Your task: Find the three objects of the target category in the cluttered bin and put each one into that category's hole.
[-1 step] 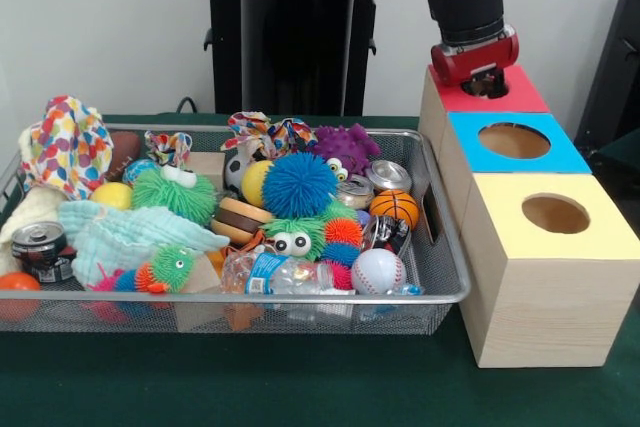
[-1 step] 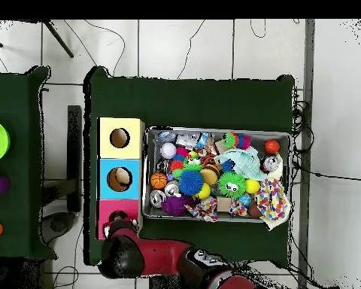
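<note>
I have the claw (image 1: 487,82) sitting right over the red-topped box (image 1: 505,97), at the hole of that box; in the overhead view the claw (image 2: 117,220) covers only part of the red box (image 2: 107,212). I cannot tell how far the claw is open or whether it has anything in it: its tips are hidden against the dark hole.

The three wooden boxes stand in a row touching the bin's short side: red-topped, then the blue-topped box (image 1: 515,141), then the yellow-topped box (image 1: 550,215), each with a round hole on top. Something pale shows inside the blue box's hole from above.

The wire mesh bin (image 1: 440,247) is still full of clutter, well apart from the claw. Nearest the boxes I see a small basketball (image 1: 394,207), a baseball (image 1: 378,270) and an upright tin can (image 1: 387,176). Further in lie a blue spiky ball (image 1: 298,185), a purple spiky toy (image 1: 345,147), a crushed plastic water bottle (image 1: 270,274), a green fuzzy toy with eyes (image 1: 175,192), a pale teal cloth (image 1: 120,232), a soda can (image 1: 40,247) and a polka-dot cloth (image 1: 68,147) at the far end. An orange ball (image 1: 15,292) sits in the corner by the soda can.
</note>
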